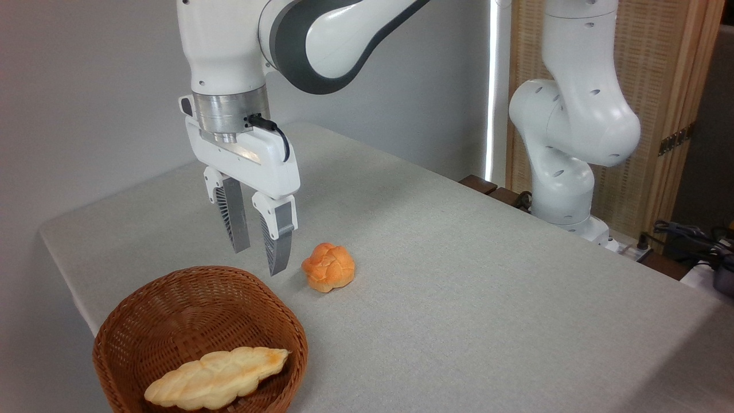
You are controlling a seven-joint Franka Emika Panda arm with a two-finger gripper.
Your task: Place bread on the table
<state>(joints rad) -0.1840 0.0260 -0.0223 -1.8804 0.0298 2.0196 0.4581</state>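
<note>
Camera view, nearest first: the bread (pixel 215 379), a long pale braided loaf, lies inside a brown wicker basket (pixel 172 298) at the table's (pixel 459 298) front corner. Just beyond the basket's far rim, the gripper (pixel 258 261) hangs above the cloth, fingers fully open and holding nothing. A small orange bun (pixel 328 267) sits beside it.

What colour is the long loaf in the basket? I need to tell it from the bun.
Pale yellow with light-brown toasted edges: the bread, in the fixed camera view.
</note>
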